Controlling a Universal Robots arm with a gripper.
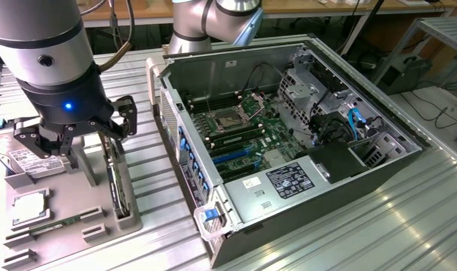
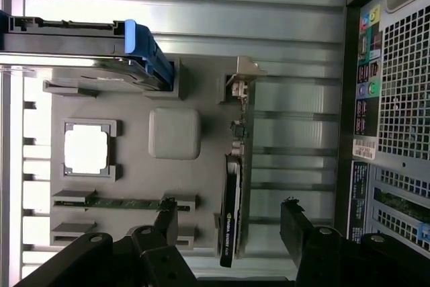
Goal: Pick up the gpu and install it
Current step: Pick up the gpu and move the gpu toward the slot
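The gpu [image 1: 117, 183] stands on its edge in a slot of the grey parts holder [image 1: 70, 237], beside the open computer case. In the wrist view the gpu [image 2: 234, 193] appears edge-on, with the black fan shroud on one side, the green board on the other and the silver bracket [image 2: 242, 77] at its far end. My gripper [image 1: 77, 141] hangs just above the card and is open. In the wrist view the gripper [image 2: 230, 216] has one finger [image 2: 168, 214] on each side of the gpu, with a gap on both sides, and holds nothing.
The holder also carries a hard drive [image 2: 101, 48] with a blue frame, a CPU [image 2: 86, 149] and a RAM stick [image 2: 114, 202]. The open computer case [image 1: 289, 141] lies at the exterior view's right, motherboard [image 1: 240, 132] exposed. Everything rests on a ribbed metal table [image 1: 364, 237].
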